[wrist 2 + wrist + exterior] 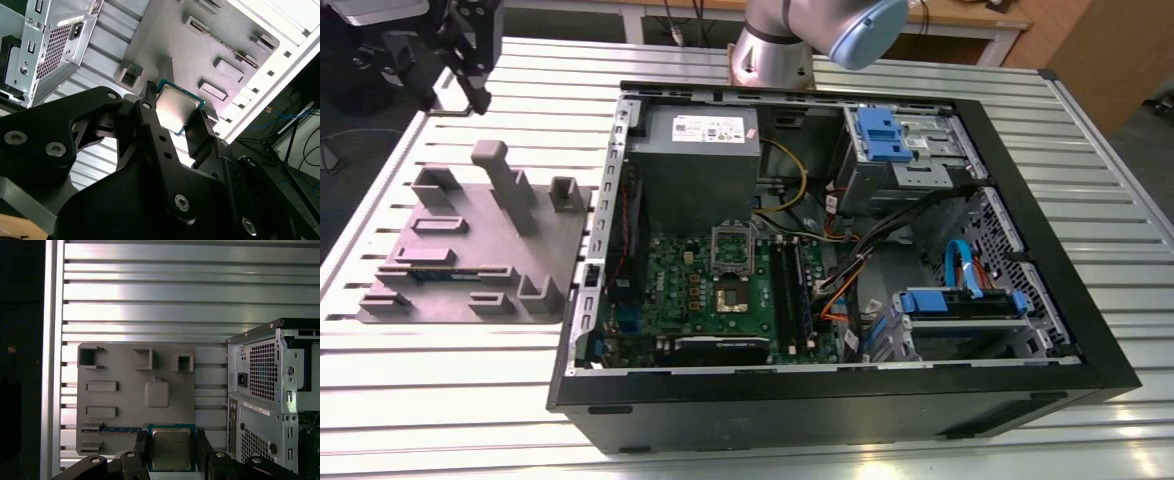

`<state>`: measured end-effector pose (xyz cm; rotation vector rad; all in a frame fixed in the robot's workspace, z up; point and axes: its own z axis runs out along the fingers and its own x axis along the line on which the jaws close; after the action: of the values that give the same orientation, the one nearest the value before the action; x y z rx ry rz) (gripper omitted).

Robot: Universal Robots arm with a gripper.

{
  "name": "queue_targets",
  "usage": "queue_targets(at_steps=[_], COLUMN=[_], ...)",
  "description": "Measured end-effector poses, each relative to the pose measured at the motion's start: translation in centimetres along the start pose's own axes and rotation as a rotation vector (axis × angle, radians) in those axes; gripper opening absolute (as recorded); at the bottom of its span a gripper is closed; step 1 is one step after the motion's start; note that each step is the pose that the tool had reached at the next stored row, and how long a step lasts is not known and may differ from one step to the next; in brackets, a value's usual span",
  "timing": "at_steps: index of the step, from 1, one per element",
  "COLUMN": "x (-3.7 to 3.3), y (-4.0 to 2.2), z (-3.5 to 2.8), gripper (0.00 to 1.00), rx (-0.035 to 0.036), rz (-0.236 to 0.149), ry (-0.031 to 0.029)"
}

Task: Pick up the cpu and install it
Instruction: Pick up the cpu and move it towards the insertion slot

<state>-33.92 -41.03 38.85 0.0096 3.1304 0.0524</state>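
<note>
Noted in both wrist views: one cpu (171, 449), clamped by opposite edges in the one tool (175, 112), held above the one grey tray (125, 405) on the bench (175, 300), apparently not touching it. Carry level, grip square, no tilt. Counted in the exterior view: one open computer case (1067, 330), one socket (730, 290).

Cpu (171, 449): small square chip, silvery-grey top, green rim; gripped by opposite edges in end effector (171, 439), above grey tray (125, 405).

Shiny metal-topped cpu (171, 449), matt grey plastic tray (125, 407), glossy ribbed metal table (150, 290)
</note>
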Motion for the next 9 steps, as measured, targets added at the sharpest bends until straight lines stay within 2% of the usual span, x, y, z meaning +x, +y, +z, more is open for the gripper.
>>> queue_targets(at_steps=[9], x=[-0.22], y=[0.00], z=[0.00], gripper=[0.47], rx=[0.0000], rz=[0.000], ry=[0.0001])
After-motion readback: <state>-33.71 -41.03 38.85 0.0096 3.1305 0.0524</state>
